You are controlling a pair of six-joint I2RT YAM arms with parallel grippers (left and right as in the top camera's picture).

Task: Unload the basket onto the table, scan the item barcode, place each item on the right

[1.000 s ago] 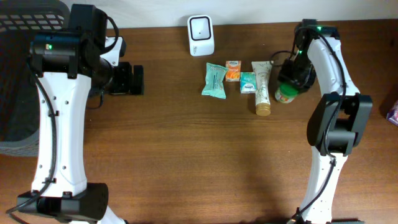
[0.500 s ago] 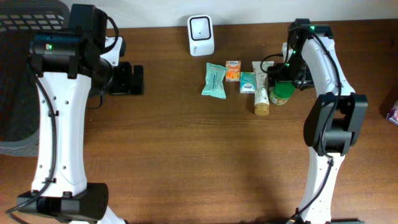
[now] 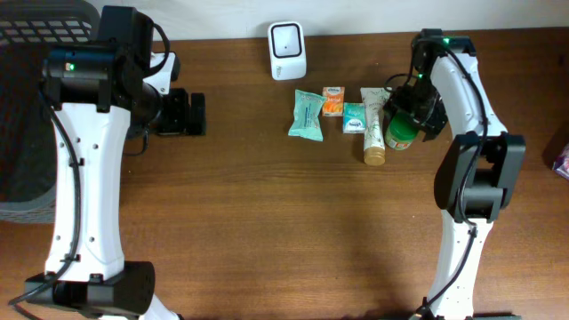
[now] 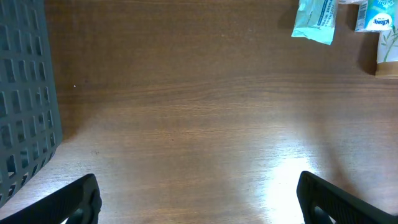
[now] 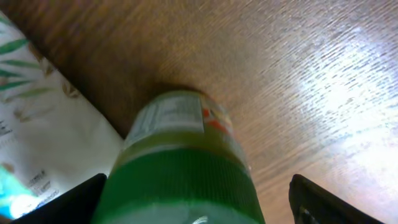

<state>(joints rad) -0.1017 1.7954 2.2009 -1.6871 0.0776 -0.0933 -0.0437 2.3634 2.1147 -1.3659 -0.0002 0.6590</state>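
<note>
Stretching across the whole view: the brown wooden worktop (image 3: 267,222), carrying a dark mesh basket (image 3: 27,98) at its far left corner. Hanging just right of that basket: the left tool (image 3: 191,114), spread to its widest and gripping nothing. Hanging at the far right: the right tool (image 3: 412,107), jaws parted to either side of a green lid, with a gap showing on one side in the right wrist view, so clamping nothing as yet. Standing at the far edge, well left of that arm: the white barcode scanner (image 3: 287,51). Lying near and right of the scanner: the cream tube (image 3: 374,124). Sitting just right of the tube, between the right tool's jaws: the green-lidded jar (image 3: 403,133), upright or tilted being impossible to tell.

Judging the step in hand as the grasp on the jar. Doing it well probably meaning:
- centring the jaws on the lid
- closing squarely without shoving the tube
- lifting clear before swinging left
- passing over the teal packet (image 3: 306,115) rather than through it
- turning the printed label to face the scanner window
</note>
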